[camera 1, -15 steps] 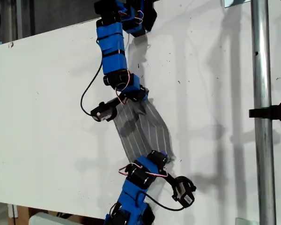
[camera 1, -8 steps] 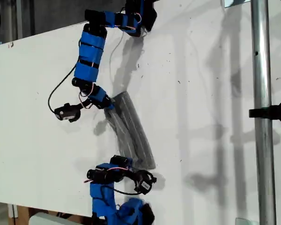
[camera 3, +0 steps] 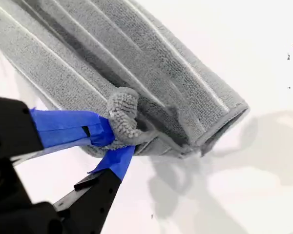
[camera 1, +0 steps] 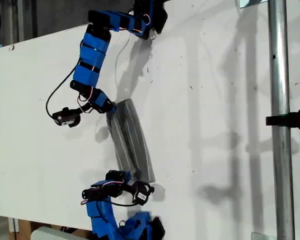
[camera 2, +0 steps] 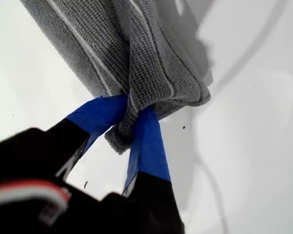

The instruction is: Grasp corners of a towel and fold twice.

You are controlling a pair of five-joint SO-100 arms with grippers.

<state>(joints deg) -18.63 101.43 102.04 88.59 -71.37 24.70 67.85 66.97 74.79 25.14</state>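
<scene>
Grey towel [camera 1: 130, 142] lies as a narrow folded band on the white worktop [camera 1: 215, 100], between two blue arms, in the exterior view. First wrist view: my first pincer [camera 2: 133, 127] is clenched on a bunched corner [camera 2: 122, 134]. Second wrist view: my second pincer [camera 3: 115, 146] is clamped on another corner [camera 3: 123, 113]. Risk, as a judgement: either thin pinch may slip if the arms pull apart, letting the fold spring open. No legible writing or brand appears.
</scene>
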